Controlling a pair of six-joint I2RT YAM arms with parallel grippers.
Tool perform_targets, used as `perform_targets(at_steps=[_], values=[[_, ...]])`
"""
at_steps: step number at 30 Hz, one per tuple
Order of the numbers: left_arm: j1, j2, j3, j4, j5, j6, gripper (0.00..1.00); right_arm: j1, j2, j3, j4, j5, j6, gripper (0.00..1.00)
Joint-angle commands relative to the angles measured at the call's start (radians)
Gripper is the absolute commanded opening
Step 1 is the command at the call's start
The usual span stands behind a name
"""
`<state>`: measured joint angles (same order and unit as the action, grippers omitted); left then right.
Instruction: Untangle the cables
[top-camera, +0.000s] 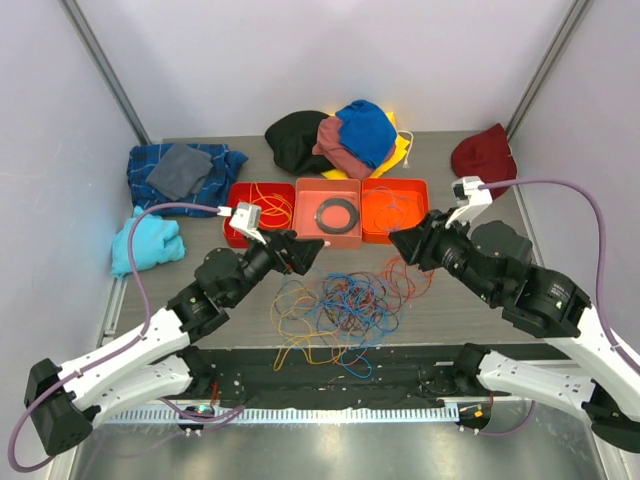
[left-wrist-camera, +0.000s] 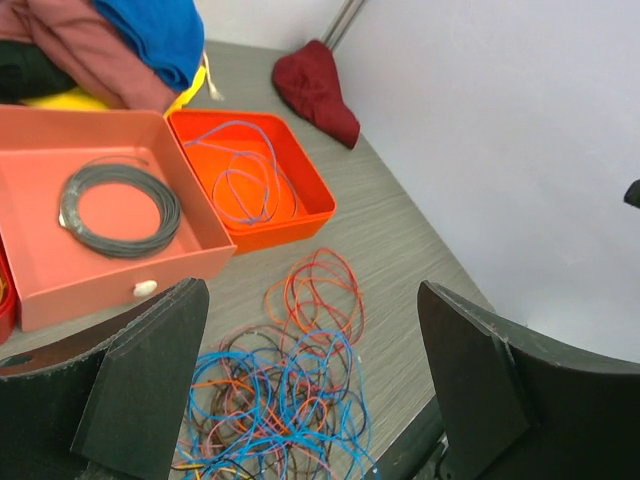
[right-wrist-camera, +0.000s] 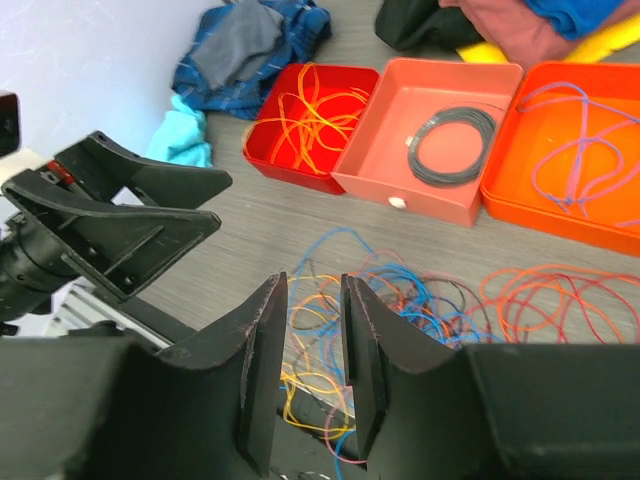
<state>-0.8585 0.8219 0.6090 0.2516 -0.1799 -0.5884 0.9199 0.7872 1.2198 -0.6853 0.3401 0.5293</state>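
Observation:
The cables (top-camera: 340, 305) lie in a loose tangle of blue, orange, red, brown and yellow wire on the table in front of three trays. They also show in the left wrist view (left-wrist-camera: 270, 390) and the right wrist view (right-wrist-camera: 400, 300). My left gripper (top-camera: 305, 250) hovers over the tangle's far left side, jaws wide open and empty (left-wrist-camera: 310, 390). My right gripper (top-camera: 400, 243) hovers over the far right side. Its jaws (right-wrist-camera: 314, 285) stand a narrow gap apart with nothing between them.
A red tray (top-camera: 232, 215) holds orange and yellow wires, a salmon tray (top-camera: 310, 225) a dark coiled ring (top-camera: 337, 212), an orange tray (top-camera: 395, 181) a bluish wire. Cloth piles lie at back left (top-camera: 185, 170), left (top-camera: 145, 243), back middle (top-camera: 340, 140) and back right (top-camera: 484, 152).

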Motion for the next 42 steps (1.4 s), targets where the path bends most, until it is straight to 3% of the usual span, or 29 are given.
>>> perform_targets(at_steps=[1,10,16,23,42], values=[[0.003,0.040,0.009,0.035,0.034,0.007,0.91,0.004,-0.020,-0.104,0.010,0.060,0.014,0.37],[0.003,0.046,-0.026,-0.014,0.023,-0.031,0.90,0.004,0.026,-0.472,0.087,0.046,0.141,0.41],[0.003,0.033,-0.048,-0.031,0.019,-0.048,0.90,0.002,0.154,-0.517,0.110,0.129,0.133,0.47],[0.003,0.016,-0.068,-0.040,0.010,-0.048,0.90,0.000,0.236,-0.563,0.156,0.174,0.136,0.47],[0.004,0.023,-0.078,-0.049,0.007,-0.073,0.90,-0.113,0.366,-0.651,0.395,0.056,0.092,0.31]])
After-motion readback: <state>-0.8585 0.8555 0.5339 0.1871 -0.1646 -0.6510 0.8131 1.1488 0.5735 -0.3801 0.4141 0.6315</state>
